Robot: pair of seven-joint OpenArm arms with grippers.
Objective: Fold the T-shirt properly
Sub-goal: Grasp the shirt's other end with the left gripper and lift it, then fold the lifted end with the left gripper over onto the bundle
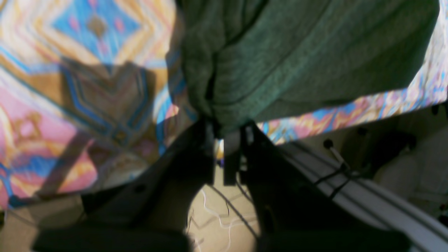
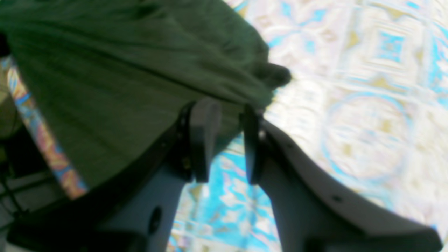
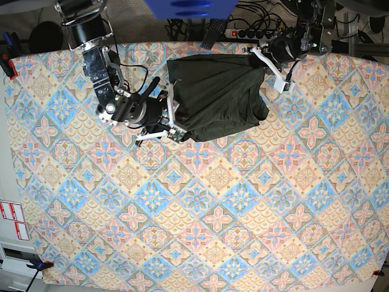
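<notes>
The dark green T-shirt lies bunched and partly folded at the back middle of the table. My right gripper is at its left edge. In the right wrist view the gripper has its jaws part open at the edge of the shirt, which drapes away up and to the left. My left gripper is at the shirt's back right corner. In the left wrist view the gripper is pinched on a gathered fold of the shirt.
A patterned tablecloth covers the table. The table's back edge runs just behind my left gripper, with a metal rail and cables beyond it. A power strip and a blue object are at the back.
</notes>
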